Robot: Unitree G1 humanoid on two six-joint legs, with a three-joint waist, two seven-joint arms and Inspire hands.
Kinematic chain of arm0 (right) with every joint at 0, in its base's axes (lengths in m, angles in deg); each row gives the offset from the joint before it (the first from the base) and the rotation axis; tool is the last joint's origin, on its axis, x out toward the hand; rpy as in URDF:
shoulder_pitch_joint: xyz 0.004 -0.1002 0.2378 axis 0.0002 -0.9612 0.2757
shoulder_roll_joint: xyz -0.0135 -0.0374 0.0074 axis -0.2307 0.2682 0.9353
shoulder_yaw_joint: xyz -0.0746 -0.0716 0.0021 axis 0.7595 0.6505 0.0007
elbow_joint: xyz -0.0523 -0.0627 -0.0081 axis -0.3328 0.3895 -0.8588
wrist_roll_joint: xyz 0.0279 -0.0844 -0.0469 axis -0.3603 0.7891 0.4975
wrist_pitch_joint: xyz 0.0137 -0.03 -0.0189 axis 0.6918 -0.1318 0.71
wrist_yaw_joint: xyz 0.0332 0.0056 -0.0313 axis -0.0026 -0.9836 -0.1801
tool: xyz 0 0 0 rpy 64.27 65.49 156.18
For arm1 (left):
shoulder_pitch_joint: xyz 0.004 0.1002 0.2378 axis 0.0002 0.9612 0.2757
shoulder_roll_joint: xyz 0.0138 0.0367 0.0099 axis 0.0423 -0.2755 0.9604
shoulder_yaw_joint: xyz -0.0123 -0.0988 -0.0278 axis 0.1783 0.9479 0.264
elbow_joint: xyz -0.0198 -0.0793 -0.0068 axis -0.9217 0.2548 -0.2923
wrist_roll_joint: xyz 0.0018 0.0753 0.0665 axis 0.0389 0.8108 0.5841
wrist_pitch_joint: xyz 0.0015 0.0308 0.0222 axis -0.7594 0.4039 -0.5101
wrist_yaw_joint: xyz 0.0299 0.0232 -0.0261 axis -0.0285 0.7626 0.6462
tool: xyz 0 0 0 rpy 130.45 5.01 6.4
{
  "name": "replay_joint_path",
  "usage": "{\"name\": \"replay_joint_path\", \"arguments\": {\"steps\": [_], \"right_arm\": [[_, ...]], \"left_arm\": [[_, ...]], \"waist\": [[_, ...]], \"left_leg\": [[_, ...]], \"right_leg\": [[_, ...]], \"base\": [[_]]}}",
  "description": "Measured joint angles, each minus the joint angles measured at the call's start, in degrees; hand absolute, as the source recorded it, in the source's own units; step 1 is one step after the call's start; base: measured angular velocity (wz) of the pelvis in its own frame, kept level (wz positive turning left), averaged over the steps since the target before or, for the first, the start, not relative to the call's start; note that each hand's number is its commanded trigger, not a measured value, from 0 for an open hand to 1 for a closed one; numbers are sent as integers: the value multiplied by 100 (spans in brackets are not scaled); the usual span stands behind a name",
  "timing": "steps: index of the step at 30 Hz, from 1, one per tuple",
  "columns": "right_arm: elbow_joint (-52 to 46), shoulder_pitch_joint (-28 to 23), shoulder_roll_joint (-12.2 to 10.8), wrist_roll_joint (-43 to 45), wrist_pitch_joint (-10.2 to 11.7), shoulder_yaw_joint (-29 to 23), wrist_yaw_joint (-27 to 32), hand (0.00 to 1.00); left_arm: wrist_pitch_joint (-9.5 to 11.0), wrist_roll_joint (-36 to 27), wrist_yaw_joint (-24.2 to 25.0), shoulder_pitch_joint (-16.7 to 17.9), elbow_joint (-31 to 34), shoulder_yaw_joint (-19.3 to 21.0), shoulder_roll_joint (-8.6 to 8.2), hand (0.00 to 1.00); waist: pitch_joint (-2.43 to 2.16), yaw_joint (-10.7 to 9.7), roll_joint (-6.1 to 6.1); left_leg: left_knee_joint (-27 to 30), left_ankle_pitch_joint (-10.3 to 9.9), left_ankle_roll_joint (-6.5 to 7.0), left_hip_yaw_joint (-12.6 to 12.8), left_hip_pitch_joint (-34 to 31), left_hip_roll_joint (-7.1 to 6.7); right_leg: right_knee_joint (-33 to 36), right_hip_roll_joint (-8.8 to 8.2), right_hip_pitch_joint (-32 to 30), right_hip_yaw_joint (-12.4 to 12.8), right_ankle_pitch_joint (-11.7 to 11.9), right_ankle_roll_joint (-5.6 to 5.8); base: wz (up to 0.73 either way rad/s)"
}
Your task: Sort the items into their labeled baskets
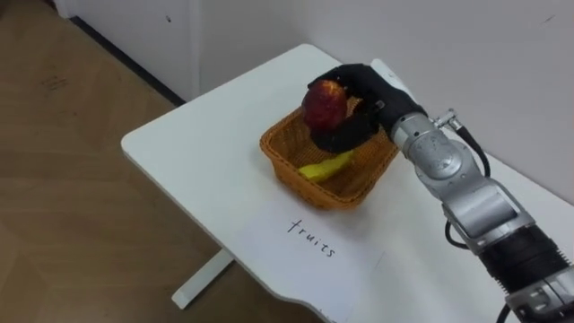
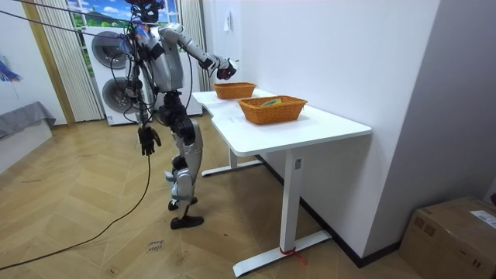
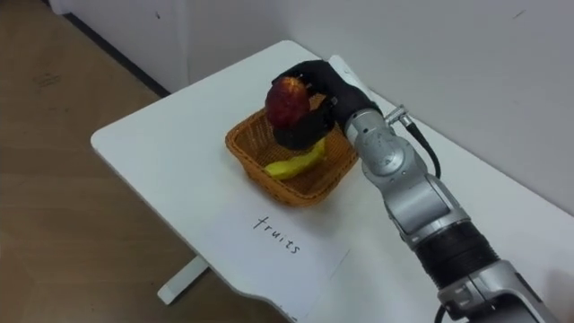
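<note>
Right hand (image 1: 363,108) is clamped round the red fruit (image 1: 323,103), above the wicker basket (image 1: 287,175); the fruit's long axis runs roughly twelve-to-six. Banana (image 1: 325,167) inside lies eight-to-two; left hand (image 2: 147,139) hangs beside the thigh.

Red fruit (image 1: 323,103) (clasped by the right hand (image 1: 365,100)) above wicker basket (image 1: 285,169); yellow banana (image 1: 325,167) lies inside.

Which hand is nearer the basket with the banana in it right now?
Right. The right hand is just above the basket, curled round a red fruit over the banana. The left hand hangs by the robot's side, away from the table.
</note>
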Motion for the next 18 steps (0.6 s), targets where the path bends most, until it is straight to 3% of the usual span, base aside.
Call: {"name": "replay_joint_path", "arguments": {"steps": [3, 4, 5, 6, 7, 18], "right_arm": [[88, 0, 0, 47, -3, -1, -1, 100], [144, 0, 1, 44, -4, -3, -4, 93], [189, -1, 4, 44, -5, -3, -8, 62], [208, 0, 3, 44, -5, -4, -11, 22], [238, -1, 3, 44, -5, -3, -19, 0], [204, 0, 4, 253, 40, -16, -15, 0]], "left_arm": [[-3, 1, 6, -28, 32, -32, -2, 0], [-3, 1, 14, -27, 57, -36, -7, 0], [-3, 0, 33, -26, 74, -41, -8, 0], [-3, 0, 38, -27, 78, -42, -7, 0], [-3, 0, 40, -26, 78, -43, -7, 0], [43, -7, 165, -40, -44, -48, 6, 0]], "waist": [[7, -17, 10], [11, -32, 15], [15, -47, 21], [17, -60, 23], [19, -91, 26], [32, -278, 45]], "left_leg": [[9, 0, 0, -4, -3, -10], [12, 0, 0, -3, 0, -18], [16, 1, 1, -1, 2, -25], [17, 1, 2, -2, 3, -27], [18, 2, 4, -2, 6, -34], [14, 3, 16, 2, 11, -55]], "right_leg": [[-1, -7, -1, 10, 0, 0], [0, -10, 1, 37, 0, 0], [3, -14, 3, 45, 0, 0], [5, -16, 3, 47, 0, 0], [10, -22, 5, 49, 0, 0], [11, -32, -4, 69, 3, 4]], "base": [[0], [0], [0], [0], [0], [0]]}}
